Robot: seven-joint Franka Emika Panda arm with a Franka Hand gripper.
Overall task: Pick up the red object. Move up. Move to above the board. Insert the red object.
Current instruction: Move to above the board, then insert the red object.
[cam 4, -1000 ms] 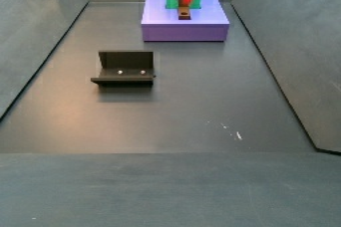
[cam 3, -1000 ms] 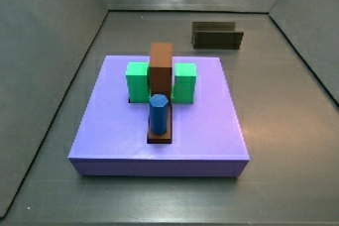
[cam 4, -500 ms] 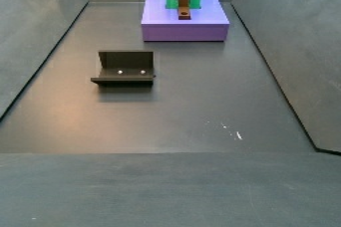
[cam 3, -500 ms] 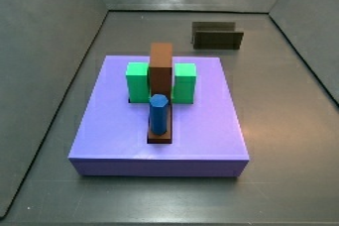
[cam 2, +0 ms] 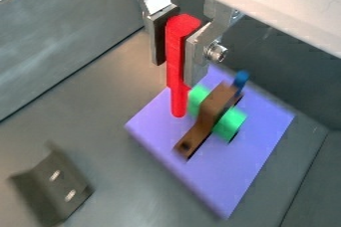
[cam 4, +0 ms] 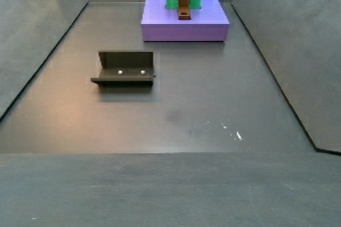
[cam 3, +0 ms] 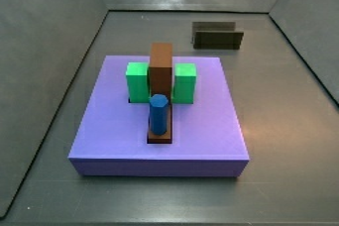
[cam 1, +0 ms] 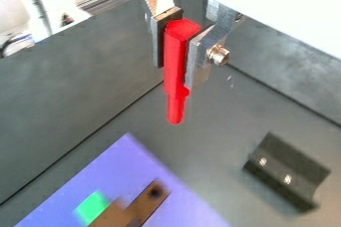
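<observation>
1 red object [cam 2: 177,67] is clamped between the 2 fingers of the gripper [cam 2: 178,44], long axis pointing down — high over the lavender slab [cam 2: 253,171]. Thin, bright red, straight. Its tip hangs short of the board [cam 2: 210,123], whose hole [cam 2: 181,150] lies just beyond — the gripper is out of both side views.

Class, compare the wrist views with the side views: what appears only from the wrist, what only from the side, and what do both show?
Only the wrist views show the gripper, held high above the floor, and the red object clamped upright between its fingers. The hole near one end of the board also shows in one side view.

Only a side view shows the full floor and surrounding walls; neither side view shows the gripper or the red object.

Both share the lavender slab, the board, the green blocks, the blue cylinder and the fixture.
</observation>
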